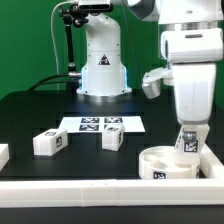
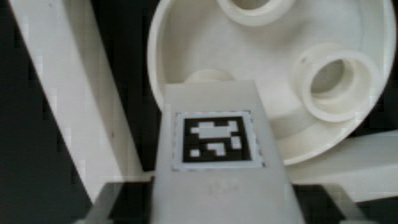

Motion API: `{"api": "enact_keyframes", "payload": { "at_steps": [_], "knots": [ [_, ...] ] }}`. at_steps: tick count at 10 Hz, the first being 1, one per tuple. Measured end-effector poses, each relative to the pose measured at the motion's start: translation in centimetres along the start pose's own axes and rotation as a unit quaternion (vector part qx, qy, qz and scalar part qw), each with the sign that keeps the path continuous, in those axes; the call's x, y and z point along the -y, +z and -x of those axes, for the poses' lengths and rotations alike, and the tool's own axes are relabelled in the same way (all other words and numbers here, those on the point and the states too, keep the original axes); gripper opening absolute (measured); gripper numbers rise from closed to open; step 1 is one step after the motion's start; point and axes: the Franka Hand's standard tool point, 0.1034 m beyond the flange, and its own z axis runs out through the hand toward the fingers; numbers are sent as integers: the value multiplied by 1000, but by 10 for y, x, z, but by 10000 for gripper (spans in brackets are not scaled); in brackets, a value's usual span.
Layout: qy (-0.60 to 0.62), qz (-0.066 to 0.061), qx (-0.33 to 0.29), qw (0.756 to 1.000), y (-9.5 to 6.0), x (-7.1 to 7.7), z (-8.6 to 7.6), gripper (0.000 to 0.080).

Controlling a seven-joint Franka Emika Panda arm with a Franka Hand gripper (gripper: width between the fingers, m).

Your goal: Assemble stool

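The round white seat [image 1: 165, 163] lies at the table's front, on the exterior view's right, against a white rail. My gripper [image 1: 187, 148] is shut on a white tagged leg [image 1: 186, 146] and holds it upright over the seat. In the wrist view the leg [image 2: 217, 140] fills the middle between the dark fingers [image 2: 118, 198], its far end at a socket of the seat [image 2: 267, 60]. Another round socket [image 2: 334, 85] shows beside it. Two more tagged legs [image 1: 49, 141] [image 1: 113, 140] lie on the black table at the exterior view's left and centre.
The marker board [image 1: 102, 124] lies flat behind the loose legs. A white rail [image 1: 100, 189] runs along the front edge and up the right side [image 2: 89, 90]. A white block [image 1: 3, 154] sits at the far left edge. The arm's base [image 1: 103, 65] stands at the back.
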Motion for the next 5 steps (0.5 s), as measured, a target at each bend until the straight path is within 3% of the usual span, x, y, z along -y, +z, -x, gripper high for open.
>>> {"api": "enact_keyframes", "payload": {
  "at_steps": [5],
  "knots": [
    [157, -5, -7, 988, 0, 1, -2, 340]
  ]
}}
